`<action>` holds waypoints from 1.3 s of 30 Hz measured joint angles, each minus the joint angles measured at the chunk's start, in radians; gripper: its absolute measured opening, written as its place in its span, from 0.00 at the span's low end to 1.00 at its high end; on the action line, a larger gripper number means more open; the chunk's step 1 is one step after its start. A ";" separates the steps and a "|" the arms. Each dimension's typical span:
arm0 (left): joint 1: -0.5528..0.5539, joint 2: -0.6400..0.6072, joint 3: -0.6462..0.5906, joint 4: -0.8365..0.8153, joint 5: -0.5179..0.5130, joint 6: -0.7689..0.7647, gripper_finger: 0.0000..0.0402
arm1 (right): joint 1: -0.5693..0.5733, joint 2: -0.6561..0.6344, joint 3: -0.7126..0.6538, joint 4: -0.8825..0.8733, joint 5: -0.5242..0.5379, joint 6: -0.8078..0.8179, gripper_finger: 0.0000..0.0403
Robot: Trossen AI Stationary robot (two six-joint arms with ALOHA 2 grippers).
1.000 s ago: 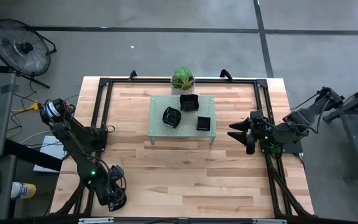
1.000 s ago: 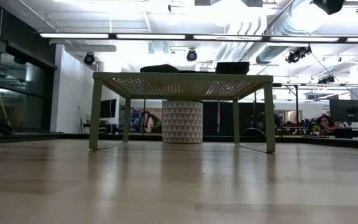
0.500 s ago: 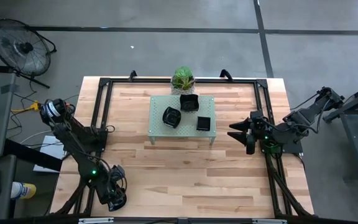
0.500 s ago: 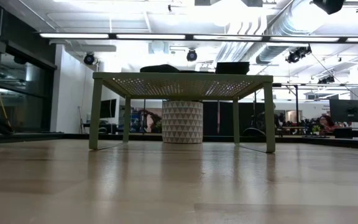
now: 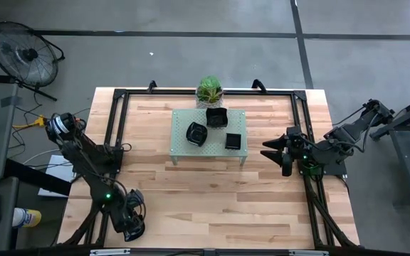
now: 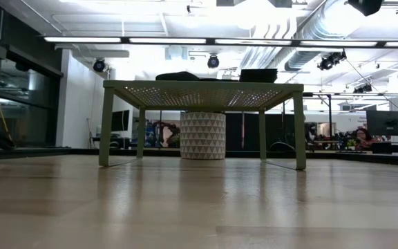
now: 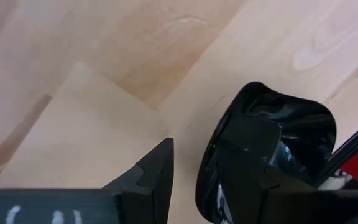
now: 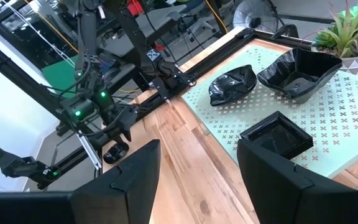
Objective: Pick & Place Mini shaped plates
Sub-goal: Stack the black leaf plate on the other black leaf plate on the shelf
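Note:
Three black mini shaped plates [image 5: 197,134], [image 5: 217,117], [image 5: 233,140] rest on top of the pale green perforated rack [image 5: 208,153]. The right wrist view shows them too [image 8: 232,84]. A further glossy black plate [image 7: 291,121] lies on the wood at the table's near left corner. My left gripper [image 7: 201,140] points down over it, open. One finger [image 7: 247,155] stands over the plate's hollow and the other [image 7: 157,171] outside its rim, with bare wood between. Whether a finger touches the plate I cannot tell. My right gripper [image 5: 272,151] hangs open to the rack's right.
A small potted plant [image 5: 209,90] stands just behind the rack. A black frame [image 5: 119,96] runs along the table's far, left and right sides. Bare wood [image 5: 212,199] lies between the rack and the near edge.

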 joint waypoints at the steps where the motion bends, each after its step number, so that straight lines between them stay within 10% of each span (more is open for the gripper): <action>1: 0.000 0.000 -0.009 0.017 0.005 0.000 0.30 | 0.000 0.000 0.000 0.000 0.000 0.000 0.52; 15: 0.000 0.000 -0.025 0.084 0.043 0.013 0.29 | 0.000 0.000 0.000 -0.003 -0.011 0.018 0.52; 25: 0.000 0.000 -0.023 0.048 0.065 -0.022 0.03 | 0.000 0.000 0.000 -0.006 -0.011 0.008 0.52; 39: 0.000 -0.077 -0.023 0.041 0.048 -0.134 0.00 | 0.000 0.000 0.000 -0.030 -0.026 0.010 0.52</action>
